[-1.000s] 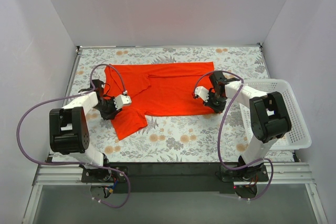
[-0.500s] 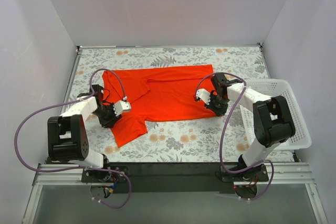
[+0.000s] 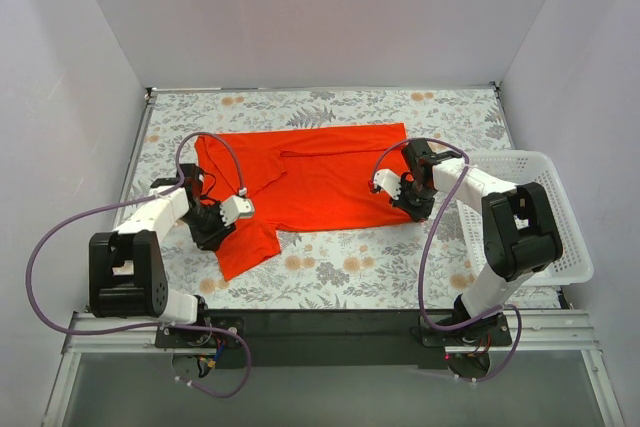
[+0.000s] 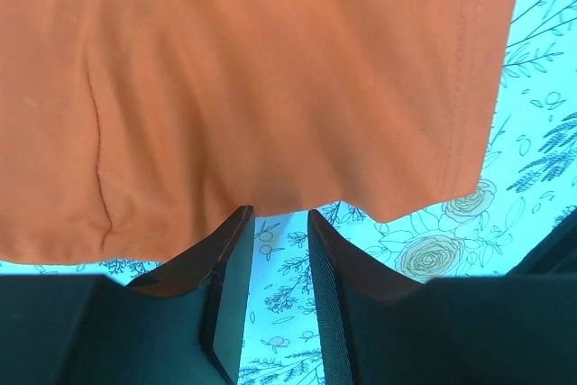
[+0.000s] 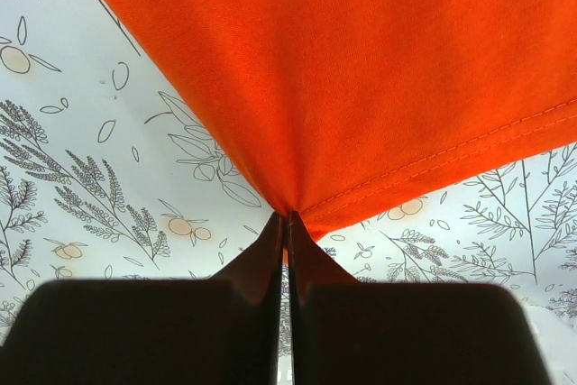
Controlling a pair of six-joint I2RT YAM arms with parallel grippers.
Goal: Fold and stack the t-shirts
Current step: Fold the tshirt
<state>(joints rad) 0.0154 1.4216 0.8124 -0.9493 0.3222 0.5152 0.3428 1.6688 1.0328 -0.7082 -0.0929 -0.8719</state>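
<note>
One orange-red t-shirt (image 3: 320, 177) lies spread on the floral mat (image 3: 400, 262), with a sleeve pointing toward the near left. My left gripper (image 3: 218, 232) sits low at that sleeve's edge. In the left wrist view it (image 4: 278, 218) is open: bare mat shows between the fingers (image 4: 230, 295), and the cloth (image 4: 270, 78) lies just past the tips. My right gripper (image 3: 408, 203) is at the shirt's near right corner. There the right wrist view shows it (image 5: 287, 215) shut on the hem of the shirt (image 5: 361, 69), with cloth bunched into the tips.
A white plastic basket (image 3: 520, 156) stands at the right edge of the mat, close beside the right arm. Grey walls enclose the mat on three sides. Purple cables loop from both arms.
The shirt has shifted slightly toward the near side and left. The left arm has moved toward the near side and its jaws have parted a little. The right gripper has stayed shut on the hem.
</note>
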